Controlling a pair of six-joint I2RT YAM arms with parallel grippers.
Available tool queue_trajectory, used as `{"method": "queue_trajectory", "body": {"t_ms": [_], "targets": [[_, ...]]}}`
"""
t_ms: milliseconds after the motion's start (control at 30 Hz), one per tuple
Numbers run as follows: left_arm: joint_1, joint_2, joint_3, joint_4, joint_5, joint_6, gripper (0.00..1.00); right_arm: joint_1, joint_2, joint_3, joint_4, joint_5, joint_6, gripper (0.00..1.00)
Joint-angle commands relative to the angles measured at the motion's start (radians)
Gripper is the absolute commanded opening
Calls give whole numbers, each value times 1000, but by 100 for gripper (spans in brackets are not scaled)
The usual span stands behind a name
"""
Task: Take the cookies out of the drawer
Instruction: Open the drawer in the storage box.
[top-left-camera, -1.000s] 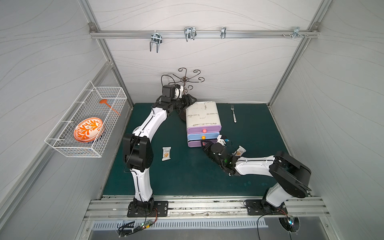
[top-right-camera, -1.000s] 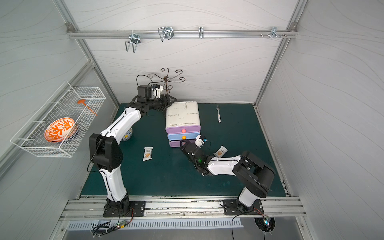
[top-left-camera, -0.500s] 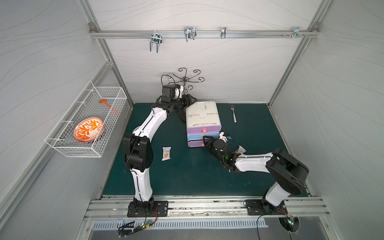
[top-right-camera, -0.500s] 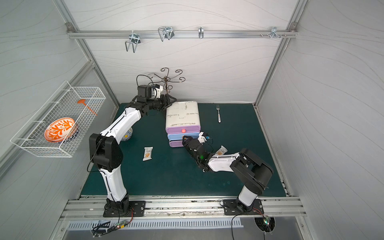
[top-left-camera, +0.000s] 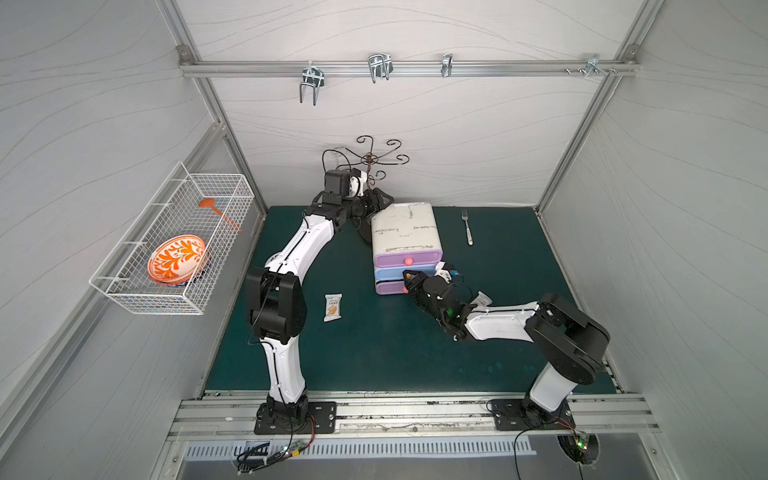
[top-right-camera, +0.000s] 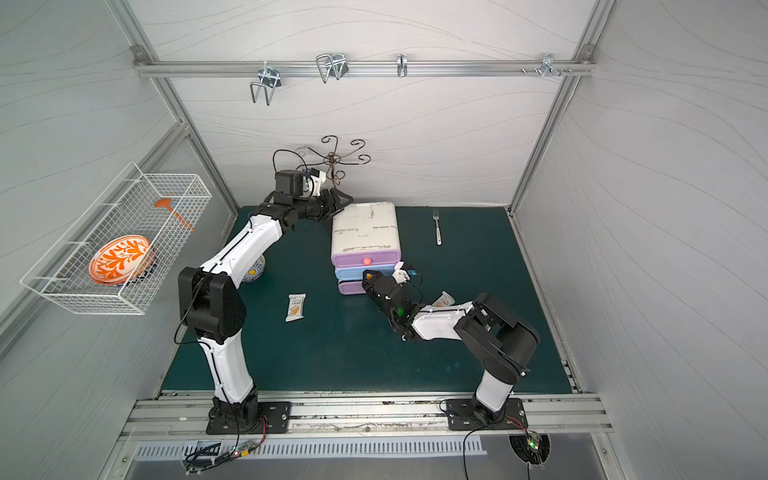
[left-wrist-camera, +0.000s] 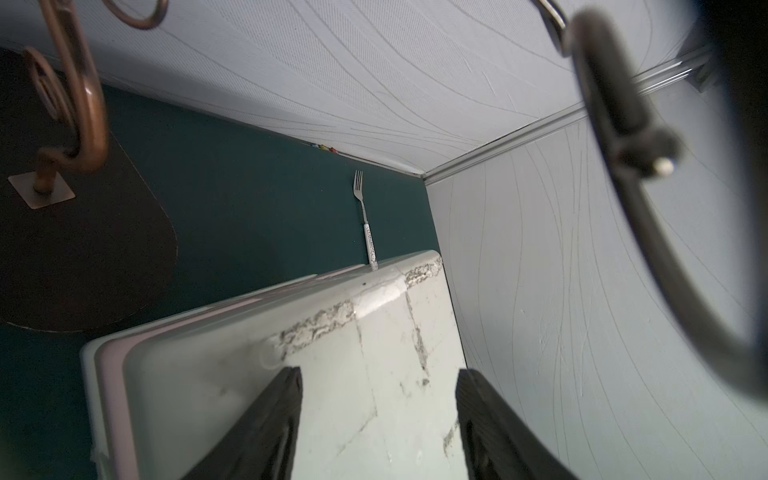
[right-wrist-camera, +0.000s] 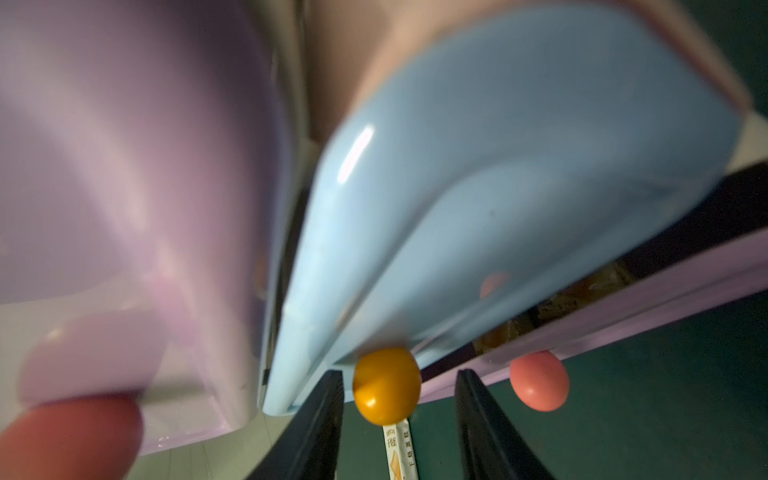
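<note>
Right gripper (right-wrist-camera: 400, 372) straddles the orange knob (right-wrist-camera: 386, 384) of the blue drawer (right-wrist-camera: 498, 208), jaws apart, nothing clamped; left gripper (left-wrist-camera: 380, 370) gapes empty over the cabinet (left-wrist-camera: 374, 332); one cookie (top-left-camera: 333, 306) on the mat (top-left-camera: 374, 353).

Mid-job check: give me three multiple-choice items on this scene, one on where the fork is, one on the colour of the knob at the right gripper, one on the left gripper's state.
1. The fork lies: A on the drawer unit; B on the mat beside it; C in the right gripper.
2. The knob between the right gripper's jaws is: A orange; B green; C white.
3. The left gripper is: A shut on the fork; B shut on the knob; C open over the drawer unit's top.

Answers: B, a top view shows it flat on the mat, apart from the unit. A, the right wrist view shows an orange ball between the jaws. C, the left wrist view shows its jaws apart above the white top.
</note>
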Motion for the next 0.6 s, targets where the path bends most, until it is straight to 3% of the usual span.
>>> {"method": "queue_trajectory", "body": {"t_ms": [0,567], "targets": [[-9,21,-15,-104,-19,14,65,-6,13,41,7,-5,-17,43],[-11,14,-41,-92,-19,13,65,-3,26,50,32,2,-3,28]]}}
